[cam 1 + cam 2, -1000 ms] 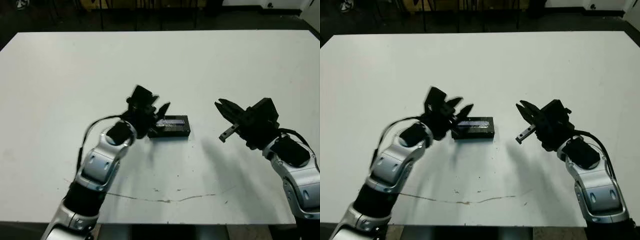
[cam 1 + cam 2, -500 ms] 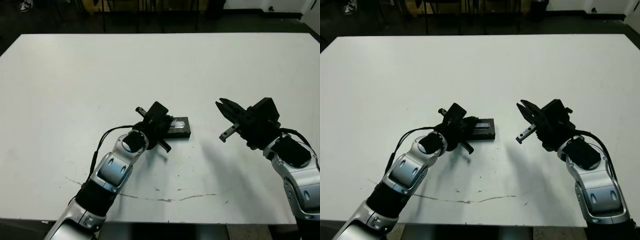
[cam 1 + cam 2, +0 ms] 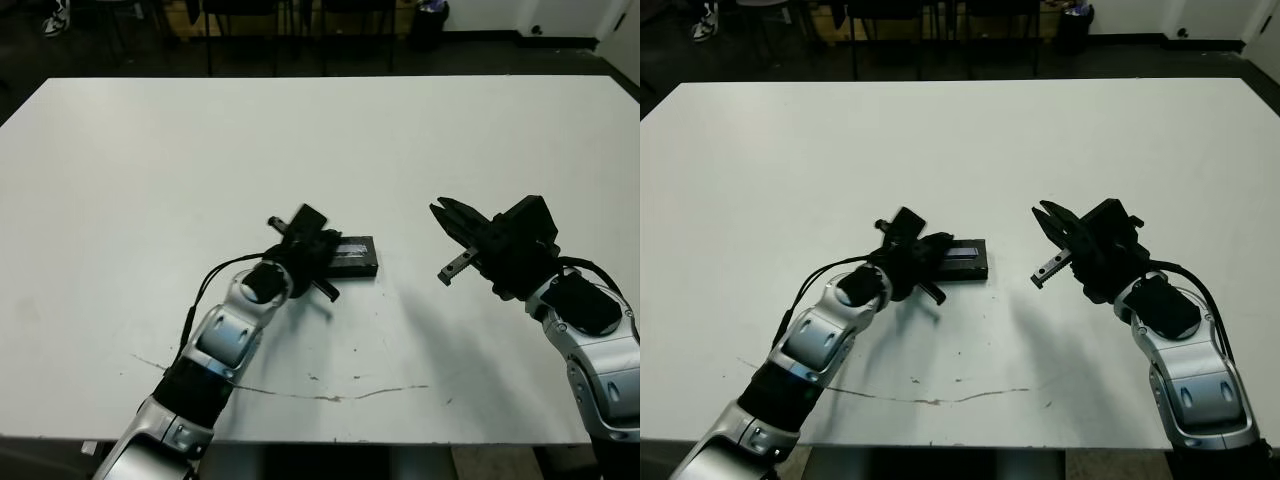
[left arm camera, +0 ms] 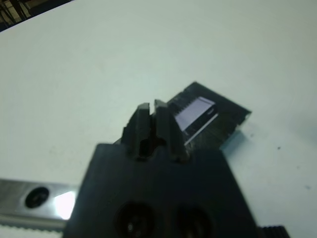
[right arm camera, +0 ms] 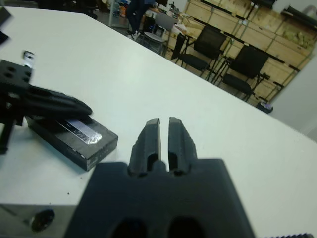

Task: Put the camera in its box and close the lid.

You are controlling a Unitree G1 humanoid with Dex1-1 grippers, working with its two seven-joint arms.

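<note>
- Over the past second the left gripper (image 3: 322, 243) had swung down from a raised pose beside the box's left end onto the lid (image 3: 352, 252); in the last half second it barely shifted, and the whole picture slid slightly, which was the camera.
- The right gripper (image 3: 447, 222) had not moved across these pictures; it hung above the table (image 3: 150, 160) right of centre, well apart from the box.
- The left wrist view showed the left gripper's fingers (image 4: 157, 121) pressed together with nothing between them, their tips over the near end of the lid.
- The right wrist view showed the right gripper's fingers (image 5: 150, 136) nearly together, with only a thin slit and nothing held.
- The box (image 5: 79, 144) lay just left of the frame's centre, the lid on it, its pale bluish-grey strip (image 4: 197, 111) facing up.
- The camera itself could not be seen.
- No writing or brand mark was readable; the strip was too blurred.
</note>
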